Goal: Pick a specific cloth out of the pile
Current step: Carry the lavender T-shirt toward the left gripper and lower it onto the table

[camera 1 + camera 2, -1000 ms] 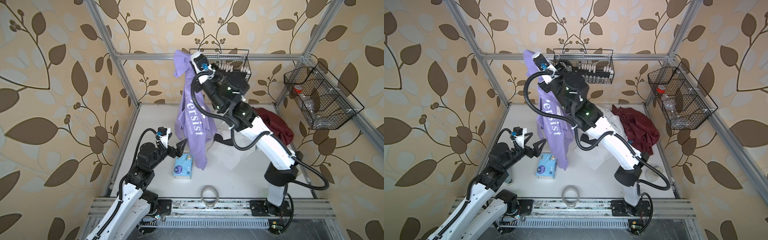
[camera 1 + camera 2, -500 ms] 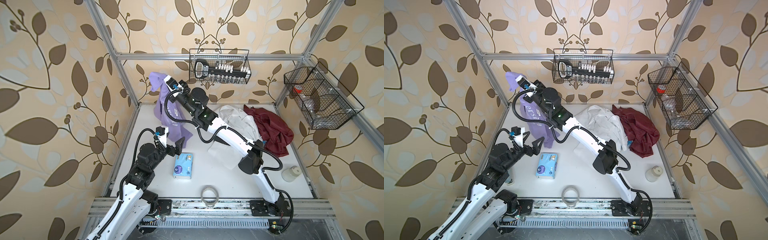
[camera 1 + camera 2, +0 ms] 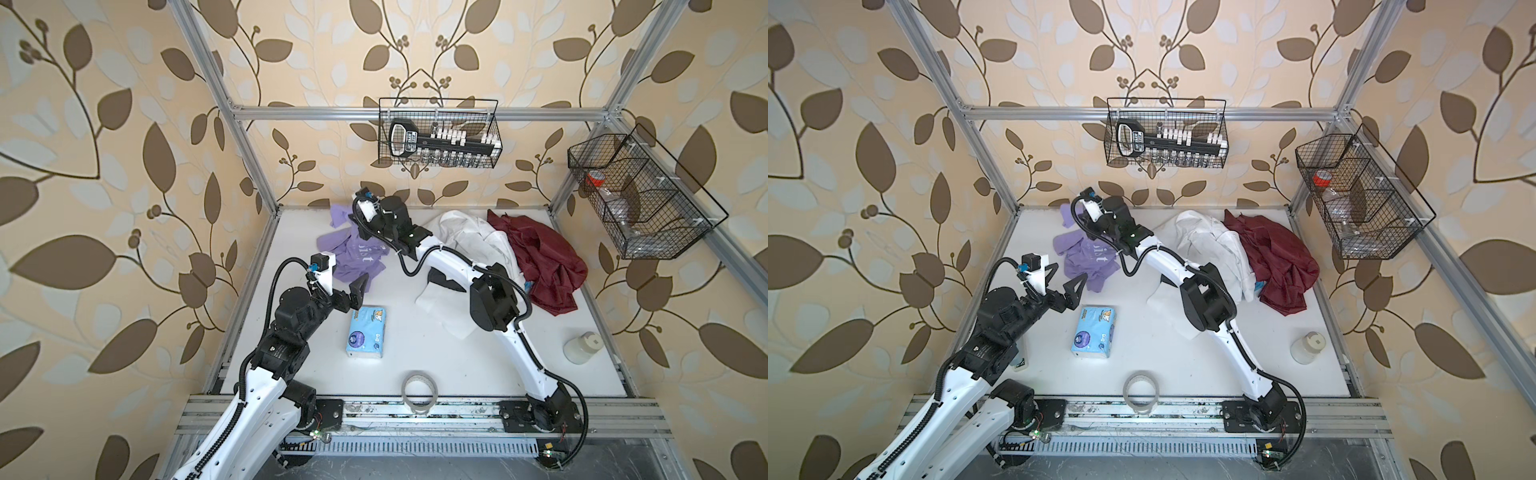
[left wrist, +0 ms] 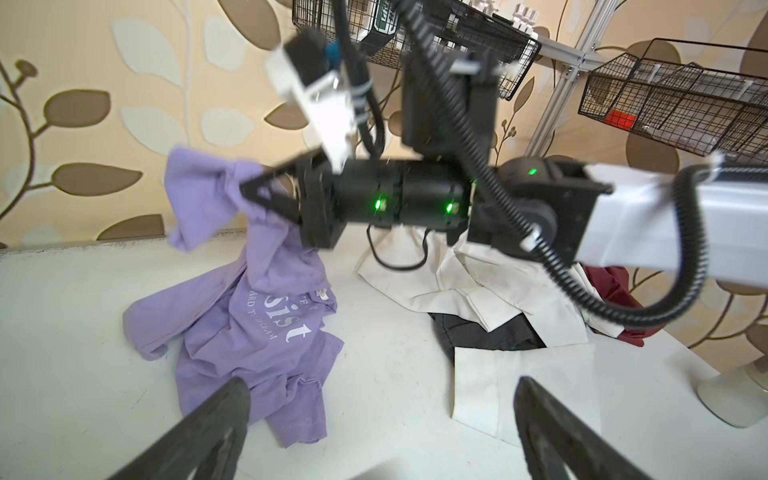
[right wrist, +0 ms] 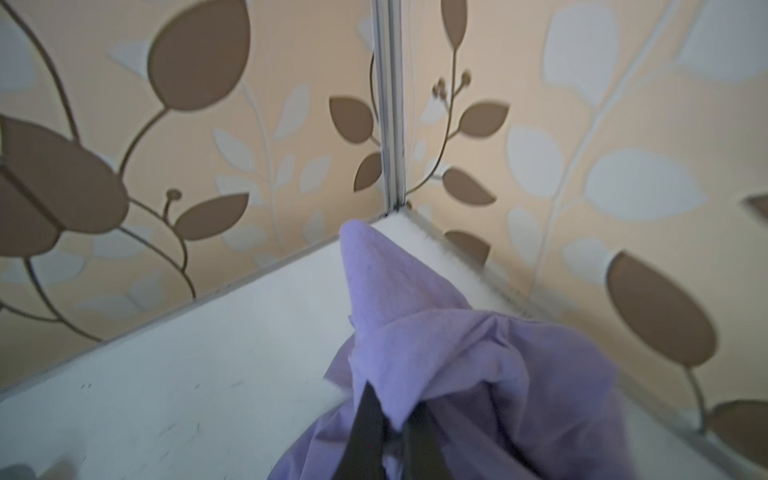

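The lavender cloth [image 3: 357, 253] [image 3: 1088, 257] with white lettering lies crumpled at the back left of the table, one end lifted. My right gripper [image 3: 354, 226] [image 5: 392, 419] is shut on that lifted end, low over the table near the back left corner; the left wrist view shows its tip [image 4: 249, 191] pinching the cloth [image 4: 257, 324]. The pile [image 3: 478, 237], a white garment with a black patch and a dark maroon cloth [image 3: 544, 257], sits apart at the back right. My left gripper [image 3: 345, 281] [image 4: 382, 386] hovers open just in front of the lavender cloth, holding nothing.
A blue tissue pack [image 3: 365, 332] lies in front of my left gripper. A tape roll [image 3: 419, 386] sits at the front edge and a white jar [image 3: 582, 347] at the front right. Wire baskets hang on the back wall [image 3: 436, 137] and the right wall [image 3: 636, 195].
My right arm has swung left and down from high over the table, bringing the hanging lavender cloth onto the table at the back left. The left arm has barely moved.
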